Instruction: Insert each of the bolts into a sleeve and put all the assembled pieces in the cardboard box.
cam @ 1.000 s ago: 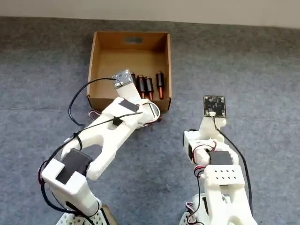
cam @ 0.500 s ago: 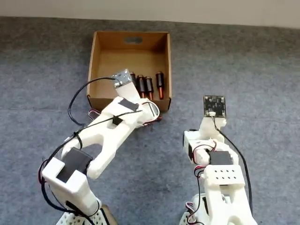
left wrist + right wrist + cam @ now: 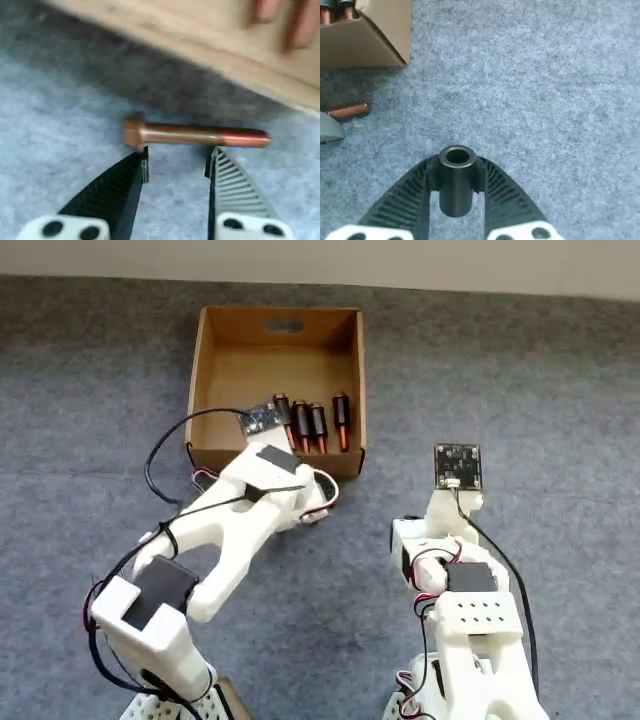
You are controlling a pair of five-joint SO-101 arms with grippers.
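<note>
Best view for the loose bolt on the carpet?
Left wrist view: the bolt lies whole, head to thread, past the open left gripper. Right wrist view catches its threaded end; in the high view the left arm covers it.

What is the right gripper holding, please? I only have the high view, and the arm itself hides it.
Observer: The right gripper is shut on a black sleeve, whose empty bore faces the wrist camera.
Operator: Thank you. Is the left gripper holding a bolt?
Observer: No. The left gripper is open, and a copper bolt lies ungripped on the carpet, just beyond its fingertips.
Operator: Where is that bolt relative to the box?
Observer: It lies outside the cardboard box, roughly parallel to its outer wall and a little apart from it.
</note>
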